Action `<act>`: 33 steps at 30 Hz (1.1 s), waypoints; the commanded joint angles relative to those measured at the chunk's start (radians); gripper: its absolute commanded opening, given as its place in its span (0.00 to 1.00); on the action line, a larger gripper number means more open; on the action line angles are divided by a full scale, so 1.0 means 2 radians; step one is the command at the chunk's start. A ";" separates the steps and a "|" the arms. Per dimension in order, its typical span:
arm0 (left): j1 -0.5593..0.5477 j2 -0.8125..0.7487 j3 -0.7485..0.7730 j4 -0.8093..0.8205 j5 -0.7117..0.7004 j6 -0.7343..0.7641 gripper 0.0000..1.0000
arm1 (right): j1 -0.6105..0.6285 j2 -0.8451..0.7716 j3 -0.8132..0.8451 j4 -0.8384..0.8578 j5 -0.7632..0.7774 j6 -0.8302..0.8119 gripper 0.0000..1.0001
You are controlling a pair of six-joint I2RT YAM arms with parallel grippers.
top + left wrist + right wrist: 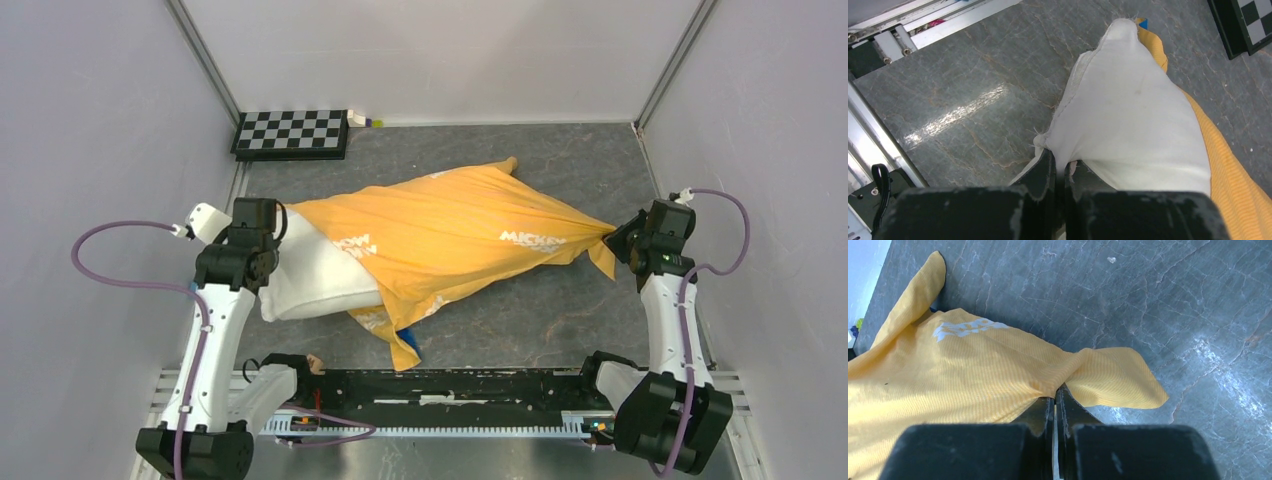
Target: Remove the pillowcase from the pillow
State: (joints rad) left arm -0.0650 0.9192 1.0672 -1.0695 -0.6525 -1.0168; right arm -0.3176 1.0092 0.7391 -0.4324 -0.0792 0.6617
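The pillowcase (460, 240) lies orange side up across the middle of the top view, drawn taut toward the right edge. The pillow (315, 280) pokes out white from its open end at centre-left, and the rest of it is inside. The left gripper (1057, 161) is clamped on the pillow's corner seam, with only a thin fold of white cloth between the jaws. The right gripper (1055, 392) is pinched on a bunched corner of the pillowcase, and a loose flap hangs from it toward the bottom of the top view.

Both holds are slight, and that looks like the main risk. If the arms pull apart, the seam fold could slip from the left jaws, and pillow and cover would then slide together across the table (560, 320) without separating. The bunched orange corner could likewise creep out of the right jaws, since the cloth is thin.

At lower centre of the top view the cover's mouth is folded under. That tuck may catch the pillow's bulk and bind, so a harder pull would strain the grips.
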 commanded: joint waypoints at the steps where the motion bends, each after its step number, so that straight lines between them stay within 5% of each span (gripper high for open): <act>1: 0.069 -0.024 0.037 -0.037 -0.293 -0.053 0.02 | -0.072 0.005 0.043 0.089 0.233 -0.003 0.00; 8: 0.077 -0.035 0.035 -0.016 -0.270 -0.042 0.02 | -0.100 -0.003 0.046 0.108 0.184 -0.010 0.00; 12: 0.077 -0.035 -0.006 0.115 -0.112 0.096 0.02 | -0.099 -0.016 0.003 0.188 0.035 -0.041 0.00; 15: 0.077 -0.029 -0.025 0.149 0.011 0.122 0.02 | -0.090 -0.013 -0.027 0.238 -0.067 -0.038 0.00; 19: 0.077 -0.026 -0.038 0.150 0.044 0.131 0.02 | -0.074 -0.016 -0.035 0.224 -0.078 -0.069 0.01; 20: 0.077 -0.028 -0.042 0.151 0.048 0.134 0.02 | -0.074 -0.020 -0.037 0.225 -0.080 -0.076 0.06; 22: 0.077 -0.032 -0.051 0.156 0.064 0.149 0.02 | -0.063 -0.024 -0.047 0.260 -0.157 -0.103 0.65; 24: 0.076 -0.037 -0.061 0.160 0.079 0.152 0.02 | -0.018 -0.027 -0.050 0.271 -0.195 -0.115 0.92; 28: 0.076 -0.050 -0.095 0.200 0.162 0.188 0.02 | 0.121 -0.012 -0.033 0.258 -0.190 -0.145 0.98; 33: 0.076 -0.070 -0.135 0.261 0.353 0.258 0.02 | 0.259 0.012 -0.006 0.241 -0.151 -0.181 0.98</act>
State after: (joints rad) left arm 0.0944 0.8150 0.8379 -0.7132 -0.3176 -0.6395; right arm 0.0570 1.0096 0.6559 0.0441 -0.4149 0.3962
